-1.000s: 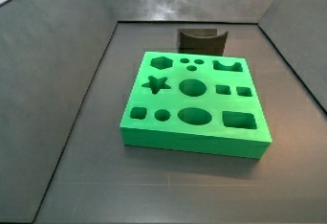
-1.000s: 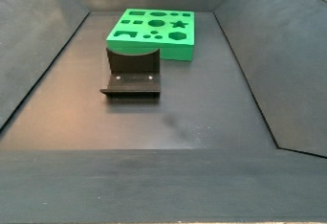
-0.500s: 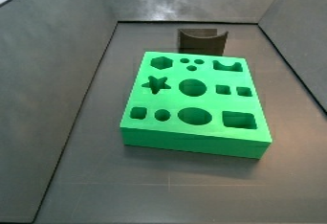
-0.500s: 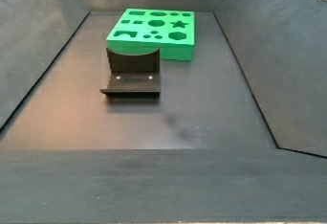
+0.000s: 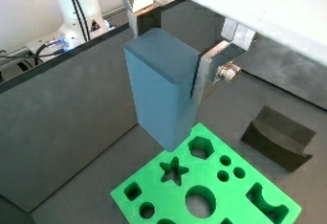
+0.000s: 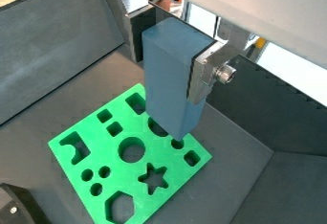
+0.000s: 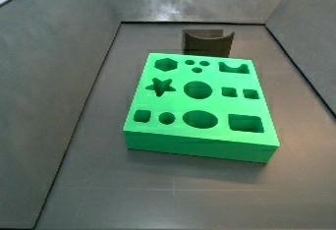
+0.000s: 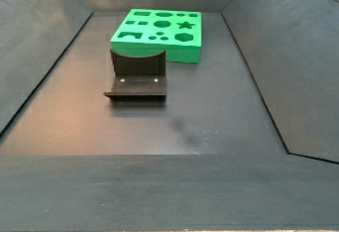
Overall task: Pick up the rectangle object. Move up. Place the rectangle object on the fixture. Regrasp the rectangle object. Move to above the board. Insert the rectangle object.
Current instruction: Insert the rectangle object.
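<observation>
My gripper (image 5: 167, 67) is shut on the rectangle object (image 5: 163, 92), a grey-blue block that hangs upright between the silver fingers (image 5: 209, 68). Both wrist views show it held high above the green board (image 5: 143, 182), apart from it. In a wrist view the block (image 6: 171, 82) and gripper (image 6: 174, 61) hang over the board's (image 6: 194, 157) far side. The dark fixture (image 5: 281, 138) stands beside the board. Both side views show the board (image 7: 197, 142) (image 8: 157, 50) and the fixture (image 7: 206, 40) (image 8: 137, 78). The gripper and block are out of both side views.
Grey sloping walls (image 7: 66, 37) (image 8: 265, 48) enclose the dark floor. The fixture also shows at a corner of a wrist view (image 6: 10, 205). Cables and rig parts (image 5: 52, 46) lie beyond the wall.
</observation>
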